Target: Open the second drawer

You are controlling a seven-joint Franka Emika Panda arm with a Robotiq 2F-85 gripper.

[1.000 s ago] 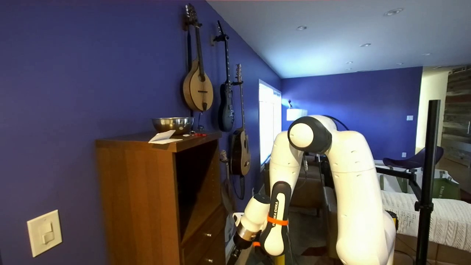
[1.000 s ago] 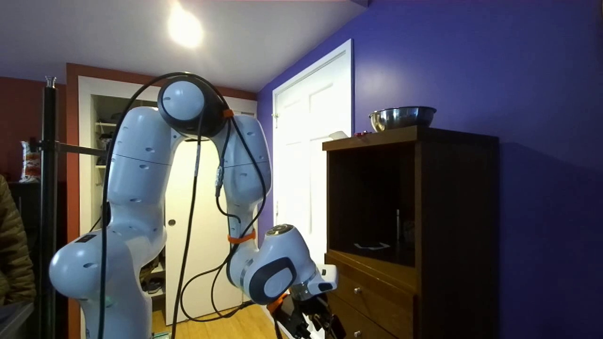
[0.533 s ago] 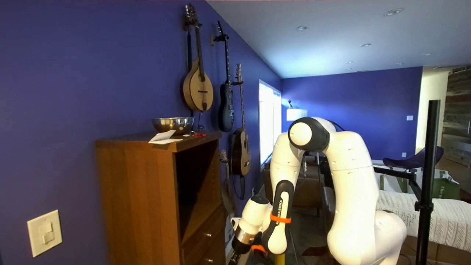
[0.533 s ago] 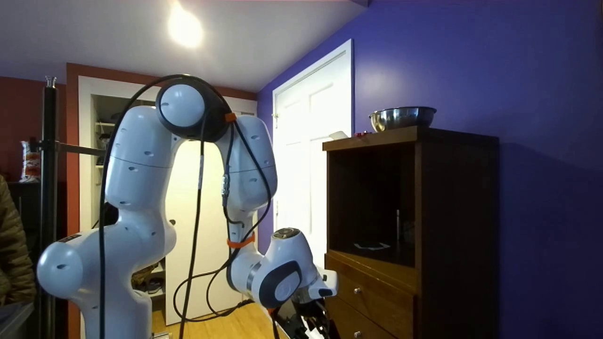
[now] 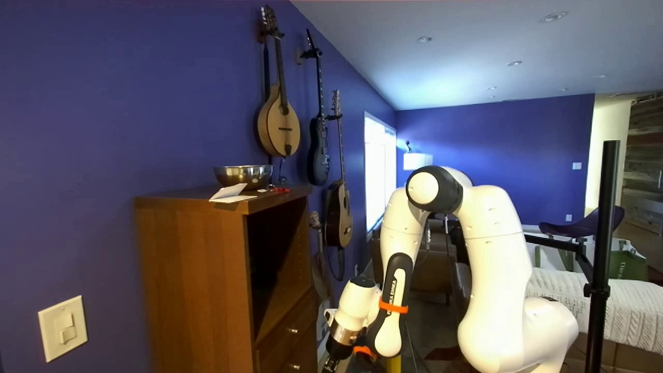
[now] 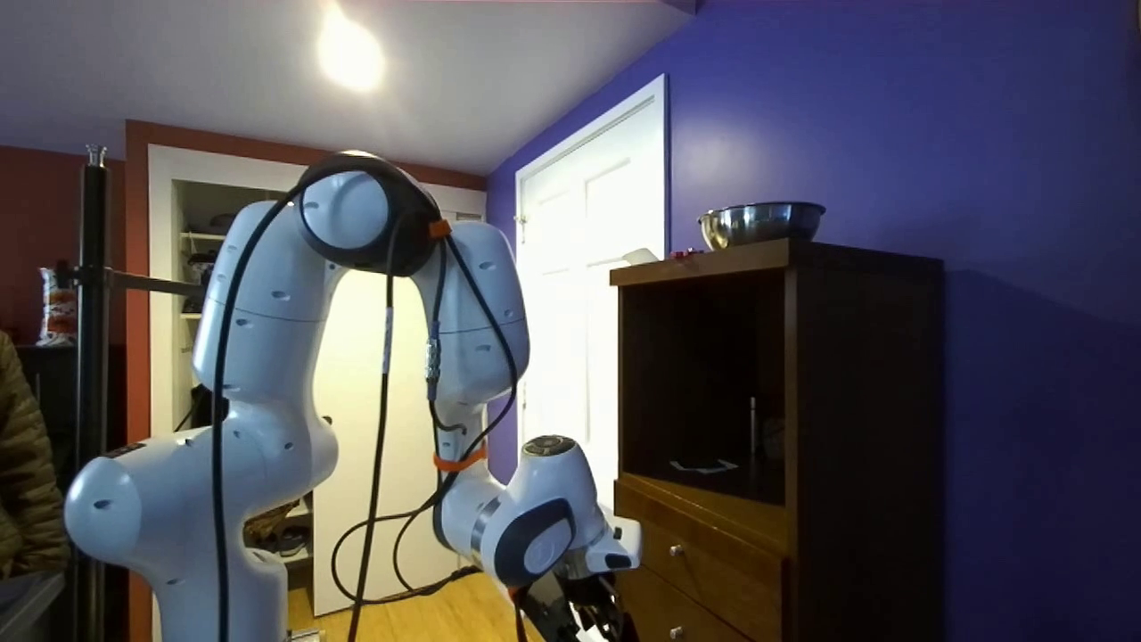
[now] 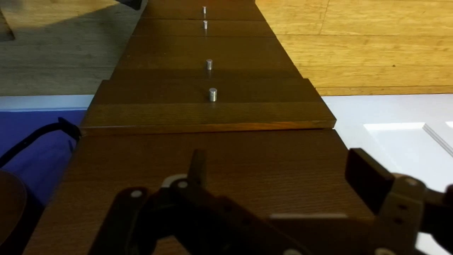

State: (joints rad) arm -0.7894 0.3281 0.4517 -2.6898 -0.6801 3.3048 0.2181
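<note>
The drawer cabinet stands below an open cubby in both exterior views. Its upper drawer [image 6: 713,562] and second drawer [image 6: 660,611] each carry a small silver knob; both look shut there. In the wrist view, several knobs run up the drawer fronts. The nearest visible knob [image 7: 213,94] is on a front [image 7: 170,95] that stands slightly proud of its neighbours. Which drawer this is, I cannot tell. My gripper [image 7: 283,170] is open and empty over a brown panel [image 7: 265,152]. It points steeply down beside the cabinet, partly cut off in an exterior view [image 6: 579,615].
A metal bowl [image 5: 244,176] and a folded paper [image 5: 230,194] rest on the cabinet top. Guitars [image 5: 339,215] hang on the purple wall. A white door [image 6: 588,294] is beside the cabinet. A cable [image 6: 379,428] hangs along the arm. A black post [image 5: 603,248] stands nearby.
The arm's shoulder has swung outward and its elbow has dropped slightly. The hand has shifted a little toward the cabinet and the gripper has tipped more steeply downward. The drawers look unmoved.
</note>
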